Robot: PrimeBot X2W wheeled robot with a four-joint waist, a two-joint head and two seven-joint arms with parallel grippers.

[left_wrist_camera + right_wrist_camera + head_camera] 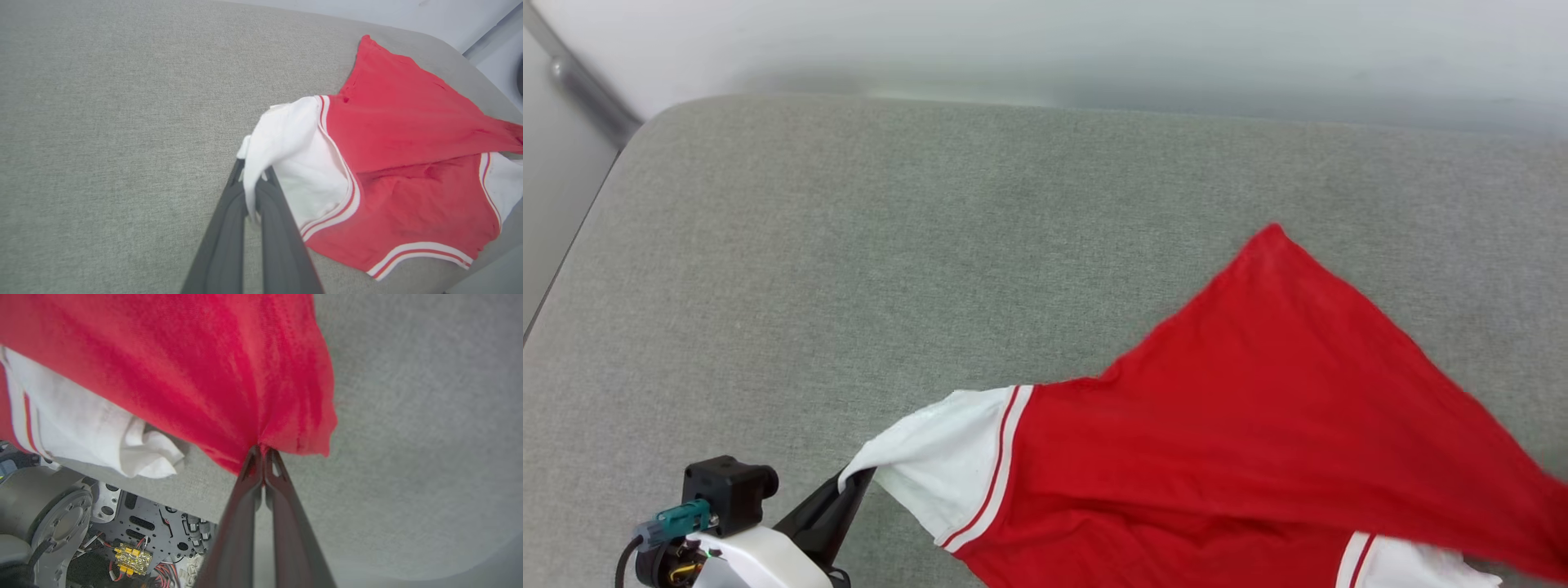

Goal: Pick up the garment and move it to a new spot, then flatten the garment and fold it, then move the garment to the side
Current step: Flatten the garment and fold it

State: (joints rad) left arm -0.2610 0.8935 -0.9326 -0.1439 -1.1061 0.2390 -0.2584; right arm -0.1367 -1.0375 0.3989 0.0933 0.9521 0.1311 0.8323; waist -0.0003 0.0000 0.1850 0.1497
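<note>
Left pincer (854, 482) sits at the lower left of the head view. Its two dark fingers are closed on the edge of the white sleeve (939, 457). In the left wrist view I see the sleeve cloth bunched and pinched between the fingertips, draping over them.

Right pincer (263, 451): in the right wrist view both fingers are pressed together at mid-frame, clamped on a gathered fold of red fabric. The cloth fans out from the tips toward the upper left.

The garment (1258, 408) lies on the grey fabric-covered counter (849, 245), filling the lower right of the head view. One red corner points up toward the right-centre of the frame. The right-hand part runs off the frame edge and is blurred there. The striped trim (1001, 465) shows where the held sleeve meets the red body. The second white sleeve (1413, 567) lies at the bottom edge, lower right. I cannot tell how much of the cloth is off the surface.
</note>
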